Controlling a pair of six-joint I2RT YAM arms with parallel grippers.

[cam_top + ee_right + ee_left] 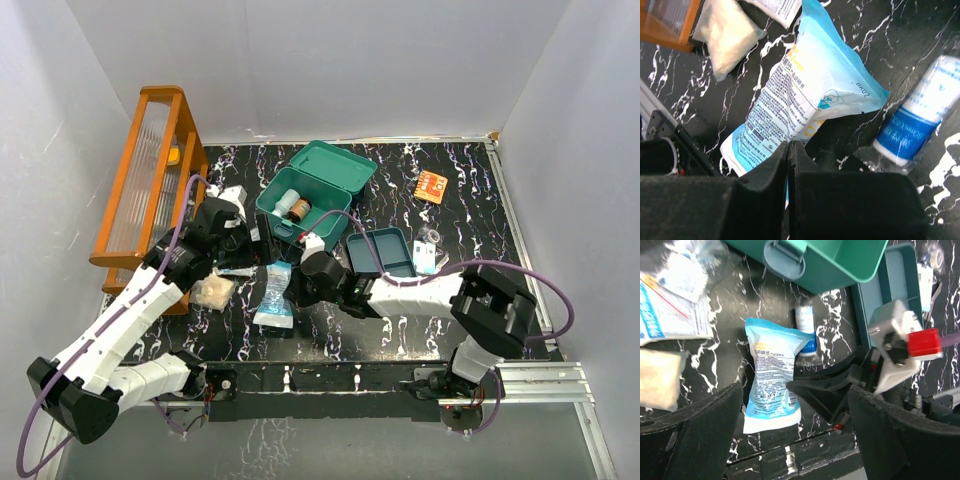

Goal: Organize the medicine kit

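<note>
The teal medicine kit (325, 185) stands open at the back centre, with two small bottles (294, 206) inside. Its tray insert (385, 252) lies on the table to its right. A blue-and-white packet (275, 295) (772, 375) (800, 95) is held up in front of the kit. My right gripper (298, 287) (788, 145) is shut on the packet's near edge, and a sliver of blue shows between the jaws. My left gripper (245, 232) (795, 389) hangs open above the table, left of the kit. A blue-and-white bottle (805, 325) (920, 125) lies beside the packet.
An orange wooden rack (150, 180) stands at the far left. A white gauze pack (213, 290) (730, 30) and a printed sachet (670, 315) lie left of the packet. A small orange packet (432, 186) and a white item (425, 258) lie to the right.
</note>
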